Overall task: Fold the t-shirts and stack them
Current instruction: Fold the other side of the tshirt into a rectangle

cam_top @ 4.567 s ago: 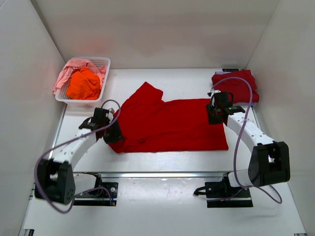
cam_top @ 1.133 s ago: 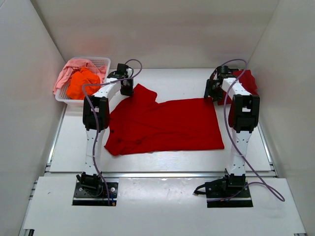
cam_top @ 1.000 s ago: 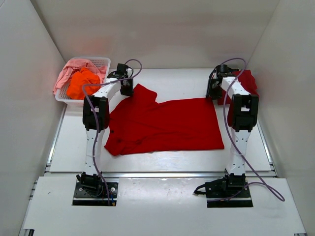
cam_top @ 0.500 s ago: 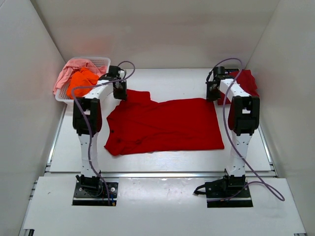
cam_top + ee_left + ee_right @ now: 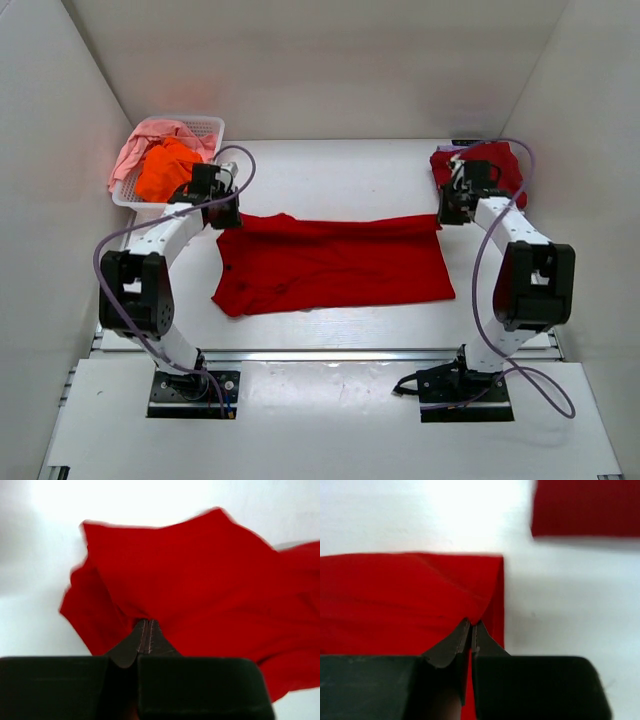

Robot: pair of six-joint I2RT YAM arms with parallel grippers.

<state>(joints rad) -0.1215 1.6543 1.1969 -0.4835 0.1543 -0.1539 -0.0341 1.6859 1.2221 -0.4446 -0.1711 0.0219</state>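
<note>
Table [image 5: 340,170] and walls [image 5: 300,60] white, t-shirt [image 5: 340,265] red

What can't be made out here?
- Top view: pink t-shirt partly under orange t-shirt in basket.
- Top view: crimson t-shirt partly behind right arm.
- Right wrist: crimson t-shirt cut off by top edge.
- Left wrist: red t-shirt blurred; pinched layers hidden by left end effector.
</note>
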